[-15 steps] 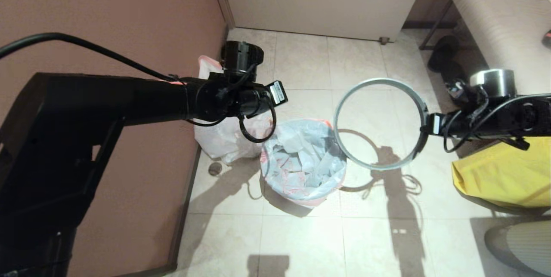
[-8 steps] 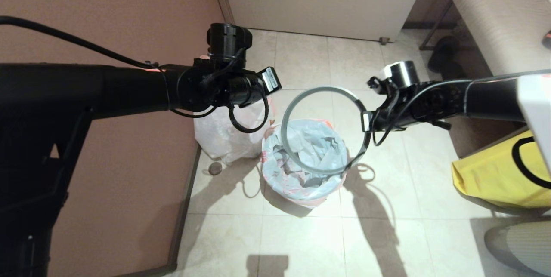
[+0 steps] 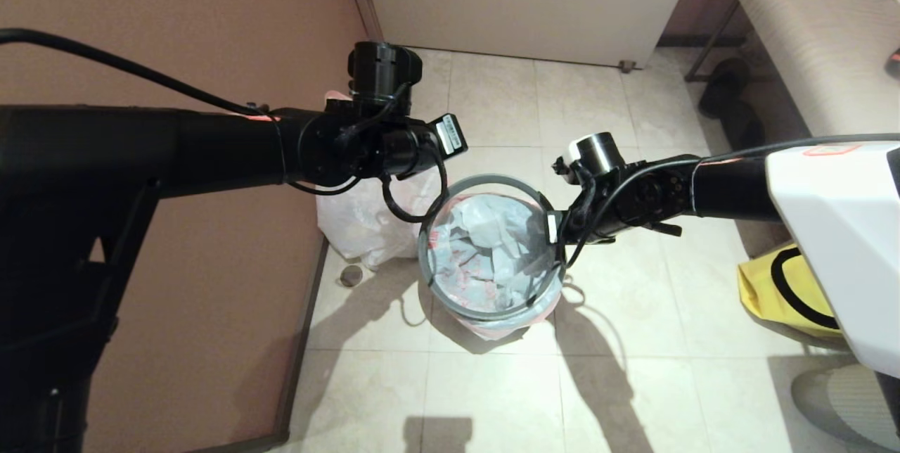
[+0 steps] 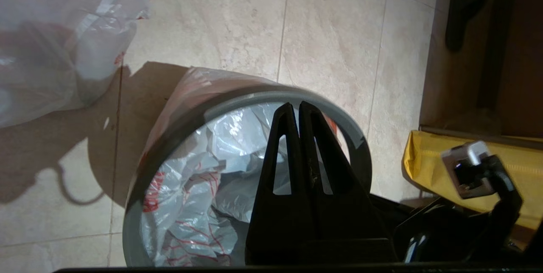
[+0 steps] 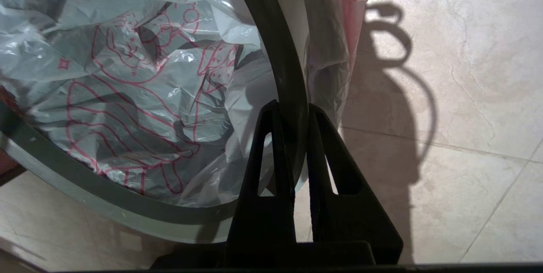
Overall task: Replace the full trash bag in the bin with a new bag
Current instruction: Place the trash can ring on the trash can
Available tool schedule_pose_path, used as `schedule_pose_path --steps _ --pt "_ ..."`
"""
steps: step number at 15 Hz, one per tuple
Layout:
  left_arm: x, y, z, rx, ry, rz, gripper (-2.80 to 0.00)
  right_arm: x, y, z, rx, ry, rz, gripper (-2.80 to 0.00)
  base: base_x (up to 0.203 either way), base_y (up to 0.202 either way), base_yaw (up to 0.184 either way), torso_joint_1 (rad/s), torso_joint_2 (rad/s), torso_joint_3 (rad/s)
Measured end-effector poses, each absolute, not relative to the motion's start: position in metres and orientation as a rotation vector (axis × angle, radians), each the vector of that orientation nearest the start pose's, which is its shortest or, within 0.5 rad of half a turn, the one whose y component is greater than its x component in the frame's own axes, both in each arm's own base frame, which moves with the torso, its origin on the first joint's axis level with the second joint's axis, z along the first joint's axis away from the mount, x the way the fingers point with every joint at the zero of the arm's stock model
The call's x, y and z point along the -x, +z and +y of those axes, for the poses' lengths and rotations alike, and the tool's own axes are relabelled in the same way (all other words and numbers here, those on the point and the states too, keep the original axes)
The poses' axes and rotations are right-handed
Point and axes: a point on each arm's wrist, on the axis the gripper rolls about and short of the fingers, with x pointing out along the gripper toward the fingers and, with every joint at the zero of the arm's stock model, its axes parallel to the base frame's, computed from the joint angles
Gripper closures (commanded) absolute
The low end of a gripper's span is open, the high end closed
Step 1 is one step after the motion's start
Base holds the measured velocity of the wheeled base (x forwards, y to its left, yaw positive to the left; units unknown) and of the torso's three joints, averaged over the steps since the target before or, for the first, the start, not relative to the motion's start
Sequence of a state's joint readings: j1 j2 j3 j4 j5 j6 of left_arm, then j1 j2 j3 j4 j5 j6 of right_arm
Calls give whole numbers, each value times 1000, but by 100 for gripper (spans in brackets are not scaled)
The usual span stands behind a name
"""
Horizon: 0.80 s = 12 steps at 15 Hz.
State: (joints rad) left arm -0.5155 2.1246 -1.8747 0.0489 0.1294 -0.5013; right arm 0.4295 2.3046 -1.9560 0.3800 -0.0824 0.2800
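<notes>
The floor is carrying everything. The full trash bag is slumping against the wall at nine o'clock from the bin. The new bag is lining the bin, its printed plastic crumpling inside. The grey ring is hovering over the bin's mouth. The right pincer is clamping the ring at its three o'clock side. The left pincer, fingers pressing together and holding nothing, is hanging above the bin's ten o'clock edge.
</notes>
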Motion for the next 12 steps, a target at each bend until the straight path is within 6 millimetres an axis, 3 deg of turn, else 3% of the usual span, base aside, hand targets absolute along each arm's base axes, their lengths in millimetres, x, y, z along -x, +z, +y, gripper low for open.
schedule_pose_path --steps 6,12 --pt "-388 250 -220 390 -304 387 0 -427 167 178 -63 200 775 0 0 0 0 0 0 0" --pt "-388 250 -220 391 -304 384 0 -437 137 186 -23 210 816 0 0 0 0 0 0 0"
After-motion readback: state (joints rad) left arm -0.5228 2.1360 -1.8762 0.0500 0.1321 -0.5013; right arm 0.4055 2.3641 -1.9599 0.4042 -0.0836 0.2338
